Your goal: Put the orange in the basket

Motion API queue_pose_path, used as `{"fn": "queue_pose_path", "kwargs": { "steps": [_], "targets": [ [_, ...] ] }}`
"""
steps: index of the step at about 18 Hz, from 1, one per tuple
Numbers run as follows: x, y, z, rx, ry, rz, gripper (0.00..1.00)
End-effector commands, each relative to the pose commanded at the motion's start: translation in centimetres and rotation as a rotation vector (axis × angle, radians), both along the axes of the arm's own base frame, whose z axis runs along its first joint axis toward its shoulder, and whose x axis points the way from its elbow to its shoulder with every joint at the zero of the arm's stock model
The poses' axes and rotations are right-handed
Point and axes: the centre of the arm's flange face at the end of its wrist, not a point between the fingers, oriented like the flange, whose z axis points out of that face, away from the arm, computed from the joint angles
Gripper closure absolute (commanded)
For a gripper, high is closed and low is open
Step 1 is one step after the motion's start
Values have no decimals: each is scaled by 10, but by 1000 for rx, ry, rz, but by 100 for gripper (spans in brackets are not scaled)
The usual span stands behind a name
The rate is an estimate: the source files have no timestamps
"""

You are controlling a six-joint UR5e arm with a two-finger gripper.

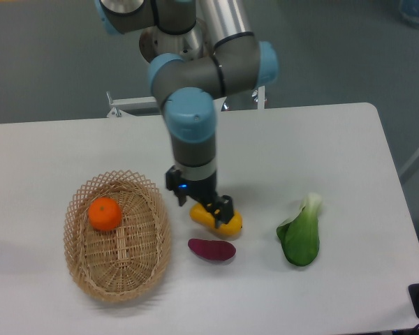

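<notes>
The small round orange (105, 213) lies inside the woven wicker basket (148, 259), in its upper left part, with nothing touching it. My gripper (205, 207) hangs well to the right of the basket, directly over the yellow-orange mango (228, 222). Its dark fingers hide part of the mango, and they stand open.
A purple sweet potato (211, 249) lies just below the mango. A green bok choy (301, 233) lies at the right of the white table (321, 146). The arm's base stands behind the table's far edge.
</notes>
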Motion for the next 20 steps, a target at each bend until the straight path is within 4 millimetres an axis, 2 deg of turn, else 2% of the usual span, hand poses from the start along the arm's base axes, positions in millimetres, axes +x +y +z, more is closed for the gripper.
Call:
{"fn": "queue_pose_path", "kwargs": {
  "steps": [6, 10, 13, 15, 20],
  "targets": [
    [-42, -33, 0, -33, -19, -21, 0],
    [-67, -58, -2, -62, -3, -110, 0],
    [-74, -64, -3, -72, 4, -181, 0],
    [-90, -80, -4, -74, 5, -204, 0],
    [-109, -97, -10, -79, 4, -218, 0]
  ]
}}
